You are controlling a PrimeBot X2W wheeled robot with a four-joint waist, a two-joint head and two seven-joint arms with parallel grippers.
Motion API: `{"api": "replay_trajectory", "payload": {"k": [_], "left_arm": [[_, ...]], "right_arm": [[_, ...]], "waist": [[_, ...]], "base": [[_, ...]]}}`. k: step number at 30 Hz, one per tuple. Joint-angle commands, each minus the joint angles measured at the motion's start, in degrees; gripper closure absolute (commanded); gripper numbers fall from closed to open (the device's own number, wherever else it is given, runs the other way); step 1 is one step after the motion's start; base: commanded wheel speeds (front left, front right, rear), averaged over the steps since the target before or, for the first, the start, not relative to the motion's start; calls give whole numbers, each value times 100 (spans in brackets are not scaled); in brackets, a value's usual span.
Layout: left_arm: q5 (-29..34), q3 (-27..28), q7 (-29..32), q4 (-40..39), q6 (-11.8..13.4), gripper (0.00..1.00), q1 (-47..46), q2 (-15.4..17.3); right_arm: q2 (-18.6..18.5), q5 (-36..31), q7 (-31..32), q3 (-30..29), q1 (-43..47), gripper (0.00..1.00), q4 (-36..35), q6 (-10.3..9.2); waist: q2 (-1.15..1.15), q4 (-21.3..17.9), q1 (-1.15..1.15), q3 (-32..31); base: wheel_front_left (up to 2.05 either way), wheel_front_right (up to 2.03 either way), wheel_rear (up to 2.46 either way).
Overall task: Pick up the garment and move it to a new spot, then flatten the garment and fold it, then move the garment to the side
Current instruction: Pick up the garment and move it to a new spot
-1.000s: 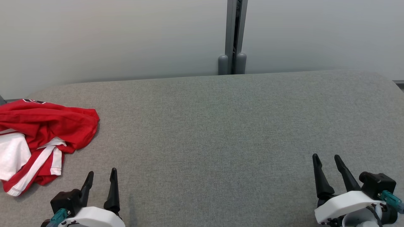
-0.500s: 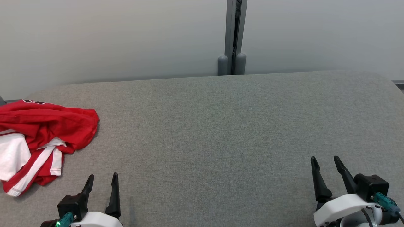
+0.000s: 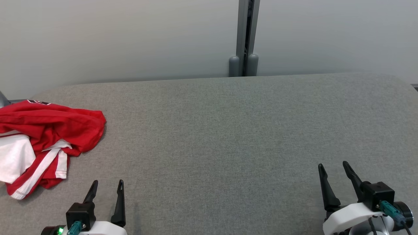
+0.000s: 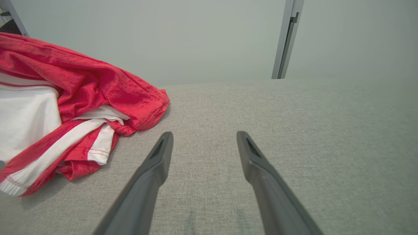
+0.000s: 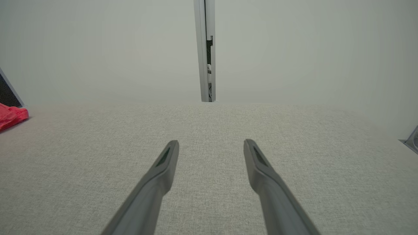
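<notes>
Head view: the crumpled red-and-white garment (image 3: pixel 49 130) lies at the table's (image 3: pixel 228 130) left edge, just ahead and left of the left gripper (image 3: pixel 108 181). The right gripper (image 3: pixel 332 164) is well apart from it. Both grippers are spread and empty. Since a second ago both sit slightly lower, and the camera has shifted. The garment is unmoved.

Left wrist view: the garment (image 4: pixel 81 85) lies just left of the spread gripper (image 4: pixel 204 133).

Right wrist view: the garment (image 5: pixel 11 117) peeks in at the far left, well away from the spread gripper (image 5: pixel 211 141).

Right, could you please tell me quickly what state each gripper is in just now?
Left gripper: open, holding nothing, apart from the crumpled red-and-white fabric garment.
Right gripper: open, holding nothing.
</notes>
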Motion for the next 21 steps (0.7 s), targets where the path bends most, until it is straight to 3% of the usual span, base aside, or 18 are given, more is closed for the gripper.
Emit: {"api": "replay_trajectory", "payload": {"k": [1, 8, 21], "left_arm": [[93, 12, -55, 0, 29, 0, -14, 37], [90, 137, -42, -11, 109, 0, 28, 35], [20, 722, -41, -32, 192, 0, 179, 64]], "right_arm": [[-22, -94, -60, 10, -30, 0, 19, 10], [-19, -37, -63, 157, -89, 0, 16, 9], [-17, 235, -57, 831, -144, 0, 106, 6]], "waist": [[0, 46, 0, 9], [0, 448, 0, 49], [0, 1555, 0, 170]], "base": [[0, 0, 0], [0, 0, 0], [0, 0, 0]]}}
